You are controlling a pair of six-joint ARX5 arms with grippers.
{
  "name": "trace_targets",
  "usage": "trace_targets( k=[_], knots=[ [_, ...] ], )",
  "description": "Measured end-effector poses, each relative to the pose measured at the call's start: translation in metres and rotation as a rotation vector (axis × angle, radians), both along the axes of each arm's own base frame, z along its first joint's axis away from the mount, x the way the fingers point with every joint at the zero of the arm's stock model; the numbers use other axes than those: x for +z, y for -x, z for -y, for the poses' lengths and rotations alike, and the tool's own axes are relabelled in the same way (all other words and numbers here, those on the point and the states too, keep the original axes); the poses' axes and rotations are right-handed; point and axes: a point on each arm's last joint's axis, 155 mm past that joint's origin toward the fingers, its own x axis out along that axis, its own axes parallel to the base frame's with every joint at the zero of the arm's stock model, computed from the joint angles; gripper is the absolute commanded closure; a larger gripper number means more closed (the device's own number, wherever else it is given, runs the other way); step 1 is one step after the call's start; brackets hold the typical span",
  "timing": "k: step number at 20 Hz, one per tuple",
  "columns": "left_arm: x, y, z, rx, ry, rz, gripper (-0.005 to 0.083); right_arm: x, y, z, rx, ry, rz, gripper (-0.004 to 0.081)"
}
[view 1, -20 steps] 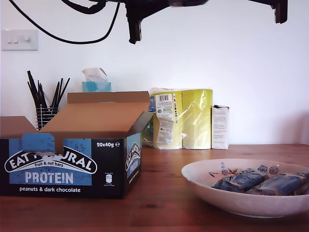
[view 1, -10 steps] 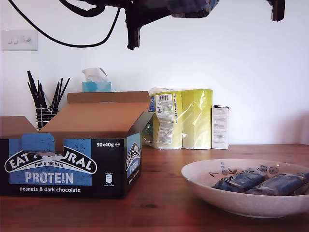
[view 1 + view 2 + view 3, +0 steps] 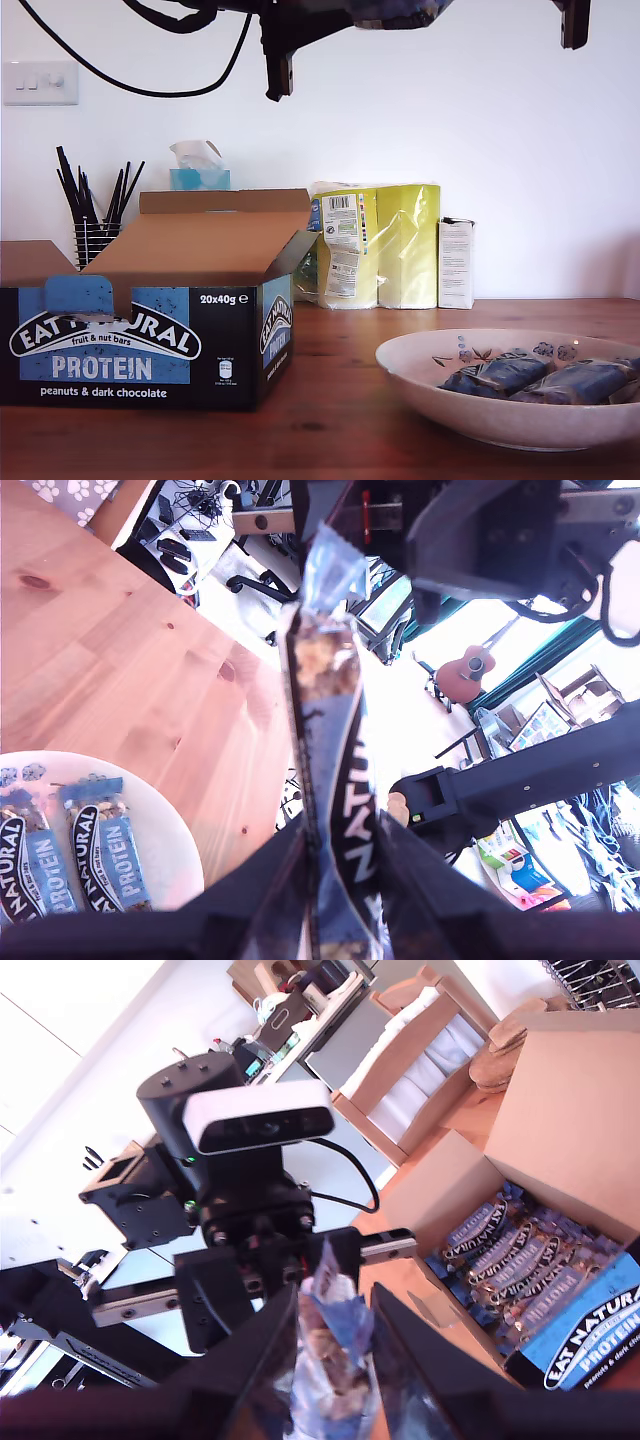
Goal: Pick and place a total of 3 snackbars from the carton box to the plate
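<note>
My first gripper [image 3: 335, 900] and my second gripper [image 3: 325, 1360] were both clamped on one snackbar [image 3: 330, 760], its long axis stretched between them, high above the table [image 3: 330, 400]. In the exterior view, the plate [image 3: 430, 385] lay nearest at 4 o'clock with two snackbars in the plate [image 3: 540, 378], long axes running roughly 8 to 2 o'clock. The carton box [image 3: 150, 345] sat at 8 o'clock, flaps open, bare wood between. The yellow pack [image 3: 385, 245] stood farther back.
</note>
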Motion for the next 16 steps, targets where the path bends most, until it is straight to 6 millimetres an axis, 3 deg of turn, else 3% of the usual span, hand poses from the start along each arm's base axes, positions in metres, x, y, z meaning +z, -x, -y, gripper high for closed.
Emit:
trace_targets(
  k=[4, 5, 7, 12, 16],
  knots=[
    [0.001, 0.004, 0.000, -0.020, 0.008, -0.003, 0.0631, -0.008, -0.002, 0.001, -0.015, 0.021, -0.011, 0.0583],
    [0.001, 0.004, -0.001, -0.019, 0.008, -0.003, 0.0631, -0.008, -0.002, 0.001, -0.015, 0.022, -0.009, 0.0617],
    [0.001, 0.004, -0.001, -0.019, 0.008, -0.003, 0.0631, -0.008, -0.002, 0.001, -0.014, 0.023, -0.007, 0.0764],
    [0.000, 0.000, 0.000, -0.002, 0.000, 0.001, 0.0619, -0.006, -0.003, 0.001, -0.016, 0.021, 0.005, 0.0782],
    [-0.010, -0.013, 0.000, 0.074, -0.046, 0.010, 0.0420, -0.008, -0.005, 0.002, -0.029, 0.028, -0.003, 0.0782]
  ],
)
